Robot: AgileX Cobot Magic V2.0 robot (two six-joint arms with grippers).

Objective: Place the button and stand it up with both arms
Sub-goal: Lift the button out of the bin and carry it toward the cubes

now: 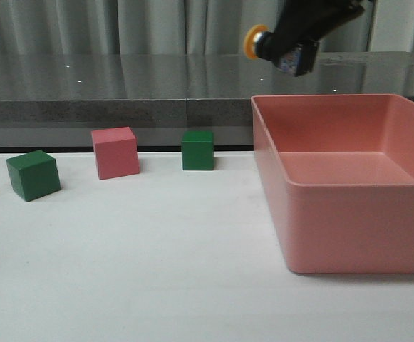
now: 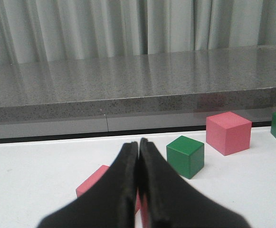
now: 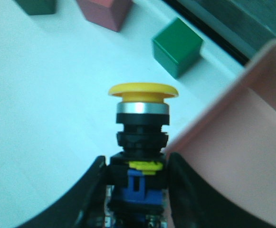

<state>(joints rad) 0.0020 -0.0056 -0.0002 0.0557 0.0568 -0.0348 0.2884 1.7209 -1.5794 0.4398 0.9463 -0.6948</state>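
Note:
My right gripper (image 1: 289,50) hangs high above the far left corner of the pink bin, shut on the button (image 1: 255,41). The button points left, its yellow cap clear of the fingers. In the right wrist view the button (image 3: 142,111) shows its yellow cap, silver ring and black body, and my right gripper (image 3: 138,164) clamps the blue contact block from both sides. My left gripper (image 2: 138,145) is shut with nothing between its fingers, high over the white table. It does not show in the front view.
A large pink bin (image 1: 335,214) fills the right of the table. At the back left stand a green cube (image 1: 33,174), a pink cube (image 1: 115,152) and a green cube (image 1: 197,149). Another pink cube (image 2: 92,183) lies partly hidden behind the left fingers.

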